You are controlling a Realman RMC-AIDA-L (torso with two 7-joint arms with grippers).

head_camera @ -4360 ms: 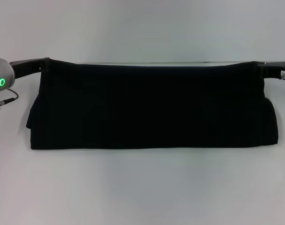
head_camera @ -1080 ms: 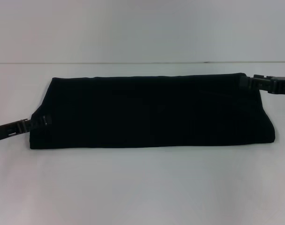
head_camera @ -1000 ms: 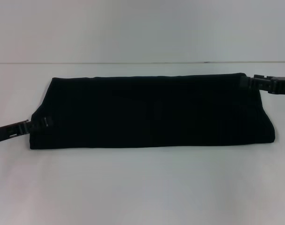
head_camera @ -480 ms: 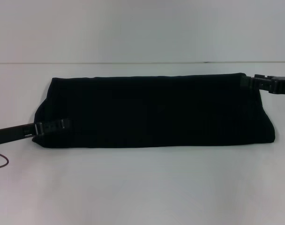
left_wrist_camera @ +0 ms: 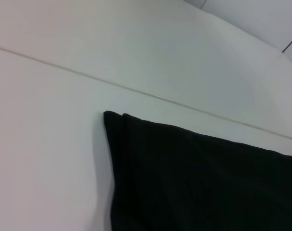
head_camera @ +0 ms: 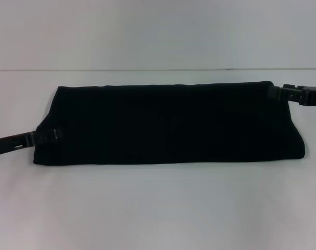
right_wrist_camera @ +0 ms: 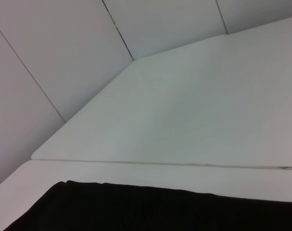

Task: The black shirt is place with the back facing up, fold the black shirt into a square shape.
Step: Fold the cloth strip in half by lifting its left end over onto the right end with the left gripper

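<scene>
The black shirt lies folded into a long flat band across the white table. My left gripper comes in low from the left and is open at the band's left end, near its front corner. My right gripper sits at the band's far right corner, open above the fabric. The left wrist view shows a layered corner of the black shirt on the table. The right wrist view shows one straight edge of the black shirt.
A thin seam runs across the table behind the shirt. Bare white table surface lies in front of the shirt and beyond the seam. White wall panels stand past the table's far edge.
4.4 s ago both grippers held the top corners. Since then the left gripper has gone to the left end, pushed inward half a second ago, then drawn back. The right gripper has opened and moved up.
</scene>
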